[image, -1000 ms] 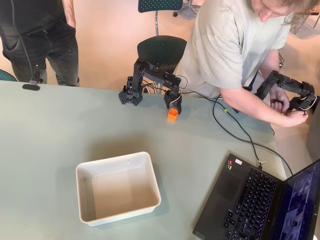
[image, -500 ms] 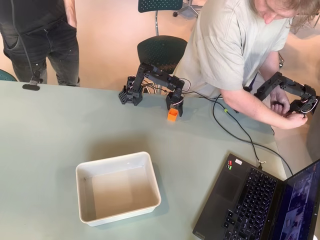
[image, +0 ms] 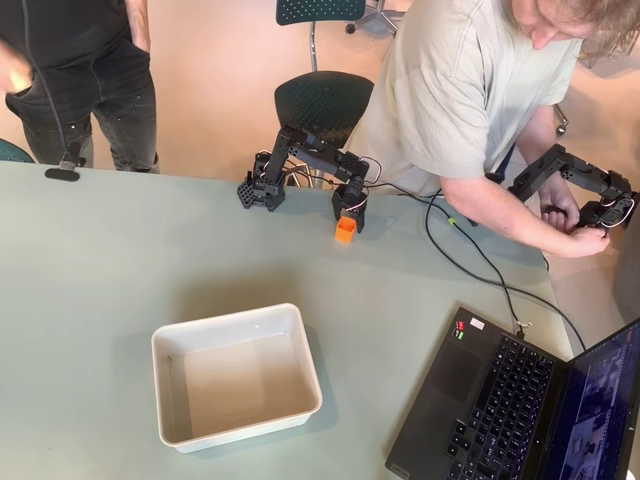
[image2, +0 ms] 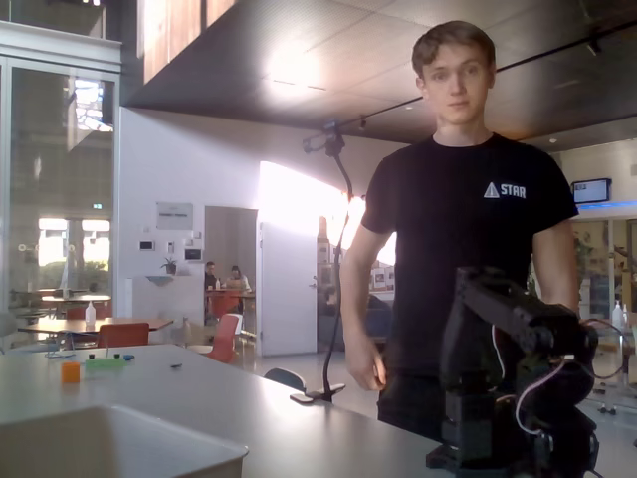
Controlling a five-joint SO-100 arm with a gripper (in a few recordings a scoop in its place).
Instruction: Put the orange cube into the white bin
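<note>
Currently, the hand (image: 346, 222) is seen in the overhead view pointing down at the counter (image: 100, 270), with its fingers closing around the orange cube (image: 345, 230), which protrudes just below the black fingertips. The cube is still touching the counter surface. The black arm (image: 310, 150) is folded: from its base (image: 262, 190) near the counter's far edge it is raised upward, bent at the elbow and carried to the right in the picture, with the wrist turned downward over the cube. In the fixed view the arm (image2: 513, 373) is shown from the front as a dark mass at the lower right, with wires looped beside it; the hand itself is hidden there.

Compared with half a second ago, the arm and the cube are found in nearly the same place; against the picture a full second ago, the hand is shifted slightly to the right and the arm is stretched a little more.

The white bin (image: 236, 373) is set well apart from the cube, toward the near side of the counter, and its rim (image2: 119, 438) is seen at the bottom left of the fixed view. A laptop (image: 520, 400) lies at the lower right of the overhead view. A person in a black shirt (image2: 468, 249) is standing behind the counter.
</note>
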